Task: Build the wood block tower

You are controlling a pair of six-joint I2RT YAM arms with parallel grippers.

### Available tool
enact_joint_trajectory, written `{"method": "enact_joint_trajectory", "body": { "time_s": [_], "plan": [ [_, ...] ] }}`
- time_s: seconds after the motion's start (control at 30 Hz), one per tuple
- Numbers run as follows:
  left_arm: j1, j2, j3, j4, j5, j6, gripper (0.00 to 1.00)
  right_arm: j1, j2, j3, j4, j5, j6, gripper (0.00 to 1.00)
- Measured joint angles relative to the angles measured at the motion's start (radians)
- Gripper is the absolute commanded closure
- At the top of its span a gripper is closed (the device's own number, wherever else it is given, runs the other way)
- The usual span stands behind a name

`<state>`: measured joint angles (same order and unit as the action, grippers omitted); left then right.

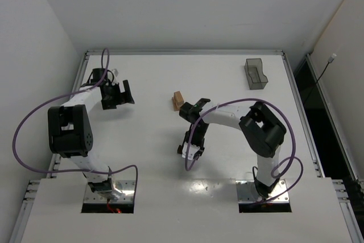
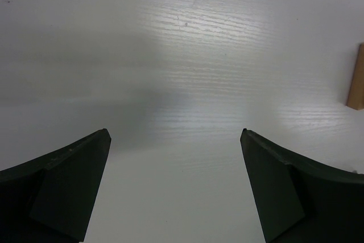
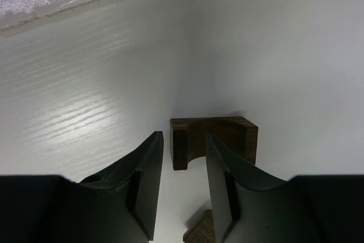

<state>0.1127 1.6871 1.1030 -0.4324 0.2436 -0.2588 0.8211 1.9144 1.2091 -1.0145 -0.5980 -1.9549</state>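
Note:
A small light tan wood block (image 1: 178, 101) stands on the white table near the middle, and its edge shows at the right of the left wrist view (image 2: 356, 78). A dark brown arch piece (image 3: 227, 134) lies on the table in the right wrist view. My right gripper (image 3: 182, 136) hangs over the arch's left leg, its jaws a narrow gap apart and holding nothing. A second dark brown piece (image 3: 199, 233) lies below, between the fingers. In the top view the right gripper (image 1: 189, 147) partly hides the dark pieces. My left gripper (image 1: 125, 94) (image 2: 175, 135) is wide open and empty, left of the tan block.
A clear grey plastic bin (image 1: 256, 74) stands at the far right of the table. Purple cables loop beside both arms. The table's raised rim (image 1: 182, 52) runs along the back.

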Motion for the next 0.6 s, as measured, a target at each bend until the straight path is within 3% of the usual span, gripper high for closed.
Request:
{"method": "enact_joint_trajectory", "body": {
  "time_s": [0.13,0.3,0.6],
  "plan": [
    [0.0,0.005,0.002,0.0,0.0,0.0,0.02,0.005,0.005,0.011,-0.001,0.006,0.0,0.75],
    [0.0,0.017,0.009,0.0,0.0,0.0,0.02,0.026,0.026,0.024,-0.003,0.024,0.01,0.75],
    [0.0,0.018,0.01,0.0,-0.004,0.0,0.02,0.06,0.05,0.058,-0.006,0.055,0.044,0.96]
  ]
}}
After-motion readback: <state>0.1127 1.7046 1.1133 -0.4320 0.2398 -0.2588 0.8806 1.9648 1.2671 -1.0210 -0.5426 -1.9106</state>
